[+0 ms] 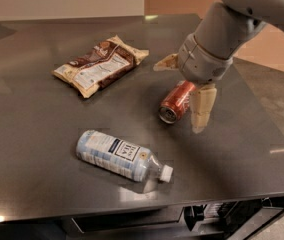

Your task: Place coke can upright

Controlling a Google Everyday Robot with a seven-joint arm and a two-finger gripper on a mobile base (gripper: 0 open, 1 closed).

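Note:
The coke can (175, 102) lies on its side on the dark table (37, 144), right of centre, with its silver end facing the front left. My gripper (177, 98) hangs over the can's far end and is open. One tan finger (201, 108) stands just right of the can. The other finger (166, 62) sticks out behind it to the left. The arm comes in from the upper right and hides the can's rear end.
A clear plastic water bottle (121, 155) with a blue-white label lies on its side in front of the can. A brown and white snack bag (100, 64) lies at the back left. The table's front edge (132, 209) runs along the bottom.

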